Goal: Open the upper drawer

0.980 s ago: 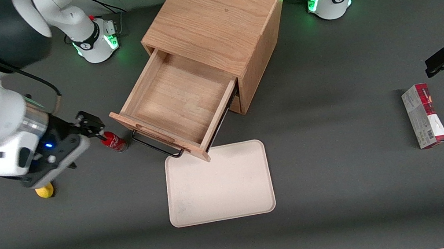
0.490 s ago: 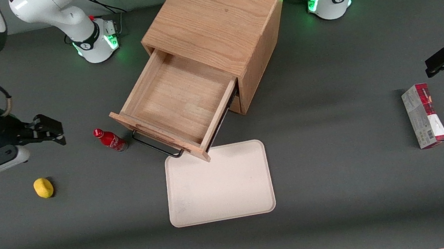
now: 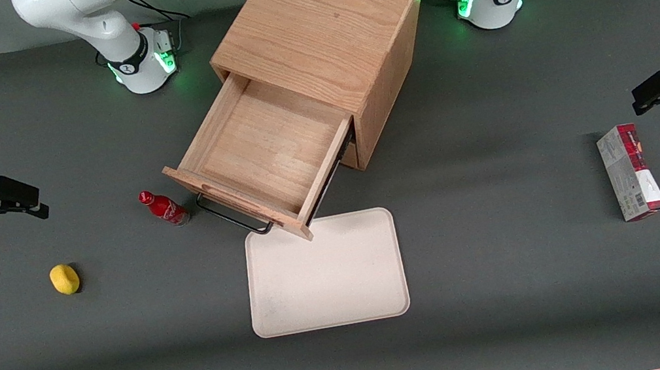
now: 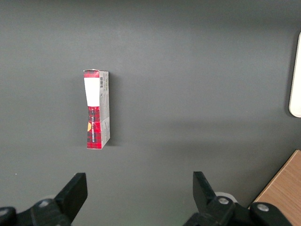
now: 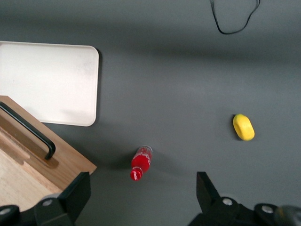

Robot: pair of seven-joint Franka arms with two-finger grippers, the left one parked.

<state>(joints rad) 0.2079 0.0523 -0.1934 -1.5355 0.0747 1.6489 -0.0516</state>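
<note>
The shallow light-oak upper drawer [image 3: 262, 156] with its long black bar handle [image 3: 234, 218] stands pulled out of the wooden cabinet [image 3: 320, 21], mid-desk. The hand [image 3: 18, 201] hovers at the working arm's desk edge, fingers spread, holding nothing.

upper drawer [image 3: 261, 149]: is showing light oak grain, black handle
gripper [image 3: 21, 201]: is appearing black
bottle [image 3: 164, 208]: is showing red
tray [image 3: 326, 278]: is looking cream
lemon [image 3: 64, 279]: is showing yellow
box [image 3: 630, 171]: is showing red and white
</note>
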